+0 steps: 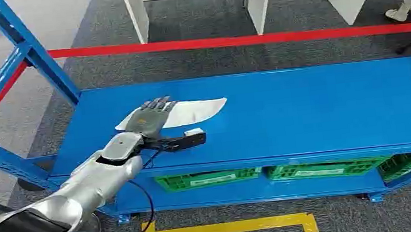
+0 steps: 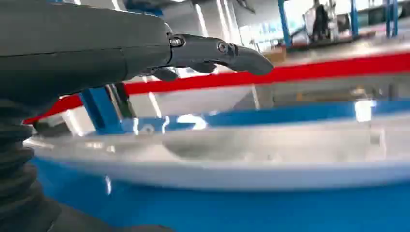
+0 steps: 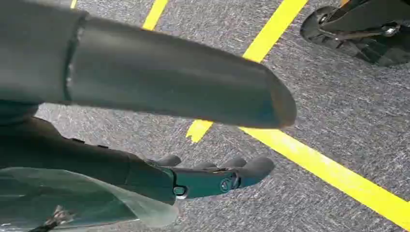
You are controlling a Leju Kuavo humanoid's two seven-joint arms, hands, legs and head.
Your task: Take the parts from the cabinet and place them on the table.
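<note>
On the blue shelf top (image 1: 306, 111) of the rack, toward its left end, a flat white part (image 1: 191, 111) is seen lying, apparently bare. It is judged to be light, thin and somewhat flexible, with a slick surface that could slide on the painted metal; a pinch at the near edge, thumb below and fingers above, is thought the safest hold, since a press from above would only push it along.

The left hand (image 1: 154, 117) is held over the part's left portion, palm down, its fingers (image 2: 217, 50) stretched out straight and released, holding nothing. From the left wrist view, a gap seems to remain between the fingers and the part's pale surface (image 2: 241, 150), though the blur leaves contact uncertain. The part's right end extends well clear of the hand.

The right hand (image 3: 203, 179) is seen hanging above the grey floor with yellow lines; something clear and bag-like lies against it, and whether that is held cannot be told.
</note>
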